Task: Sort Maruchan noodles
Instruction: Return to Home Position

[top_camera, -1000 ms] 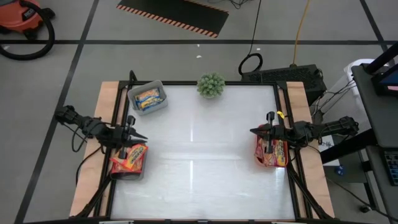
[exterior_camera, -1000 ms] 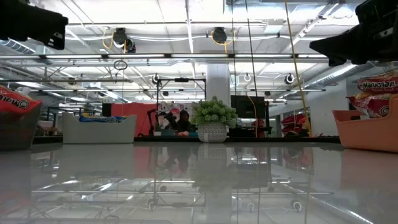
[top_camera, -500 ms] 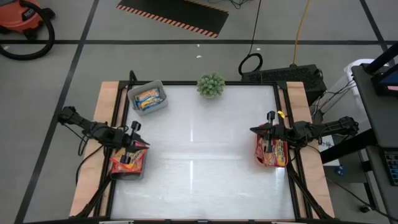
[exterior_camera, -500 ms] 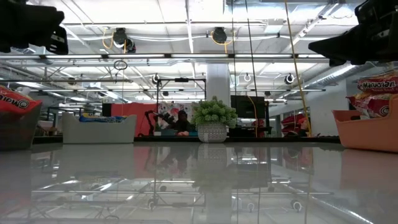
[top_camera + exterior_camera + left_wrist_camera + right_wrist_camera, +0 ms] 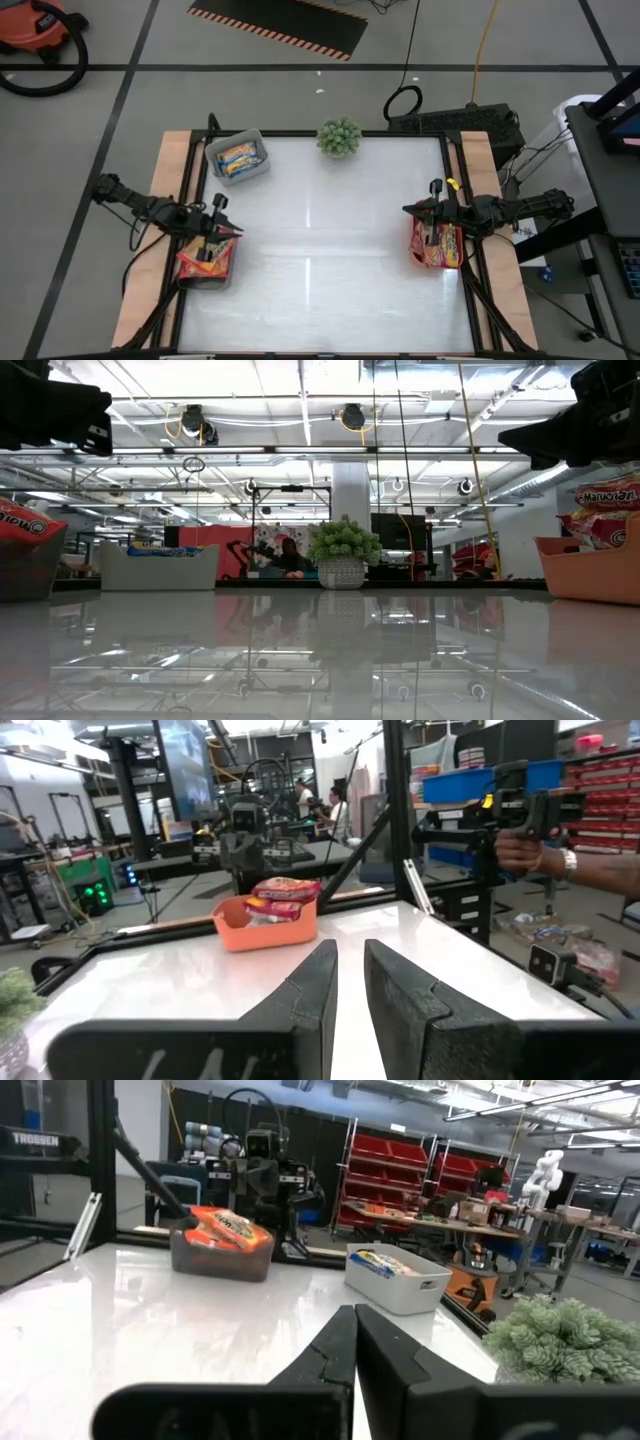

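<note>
Left hand (image 5: 350, 948), slightly parted, empty, is hovering over noodles (image 5: 205, 258) in dark bin (image 5: 205, 284), lower left; right hand (image 5: 354, 1312), pressed together, is hovering over orange bin (image 5: 590, 575).

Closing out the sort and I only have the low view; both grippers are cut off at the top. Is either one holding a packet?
Observer: No. The left gripper is empty in its wrist view, fingers a narrow gap apart.
Operator: Right one?
Observer: The right gripper is shut on nothing, by the orange bin at the table's right edge.
Operator: Loose packets anywhere?
Observer: High view shows packets only inside the orange bin, the dark bin and the white bin.
</note>
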You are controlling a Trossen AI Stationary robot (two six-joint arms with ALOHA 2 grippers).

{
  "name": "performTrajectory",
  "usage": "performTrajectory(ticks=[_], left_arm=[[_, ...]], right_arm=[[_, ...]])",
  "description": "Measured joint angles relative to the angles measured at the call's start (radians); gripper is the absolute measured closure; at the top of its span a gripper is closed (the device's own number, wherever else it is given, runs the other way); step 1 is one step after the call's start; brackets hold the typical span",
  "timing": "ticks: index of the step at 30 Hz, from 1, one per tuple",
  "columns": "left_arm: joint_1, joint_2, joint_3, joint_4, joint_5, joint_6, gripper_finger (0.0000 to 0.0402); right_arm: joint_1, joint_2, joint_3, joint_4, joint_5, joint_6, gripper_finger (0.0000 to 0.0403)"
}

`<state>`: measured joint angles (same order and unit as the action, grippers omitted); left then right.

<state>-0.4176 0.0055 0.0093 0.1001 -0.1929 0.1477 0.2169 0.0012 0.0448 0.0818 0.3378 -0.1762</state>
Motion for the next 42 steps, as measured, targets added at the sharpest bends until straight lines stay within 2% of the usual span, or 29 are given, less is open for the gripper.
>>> performTrajectory(ticks=[12, 15, 29, 42], left_arm=[[0.019, 0.001, 0.000, -0.046, 0.028, -0.072, 0.0341], [0.019, 0.001, 0.000, -0.041, 0.028, -0.071, 0.0341], [0.019, 0.001, 0.001, 0.010, 0.028, 0.021, 0.0341], [0.020, 0.000, 0.001, -0.037, 0.022, -0.023, 0.0341]], right_arm=[[-0.001, 0.001, -0.008, -0.033, -0.014, -0.004, 0.0399], [-0.021, 0.001, -0.031, 0.010, -0.087, 0.012, 0.0401], [-0.187, 0.007, -0.030, -0.047, -0.319, 0.076, 0.0402], [-0.198, 0.007, -0.030, -0.049, -0.313, 0.059, 0.0403]])
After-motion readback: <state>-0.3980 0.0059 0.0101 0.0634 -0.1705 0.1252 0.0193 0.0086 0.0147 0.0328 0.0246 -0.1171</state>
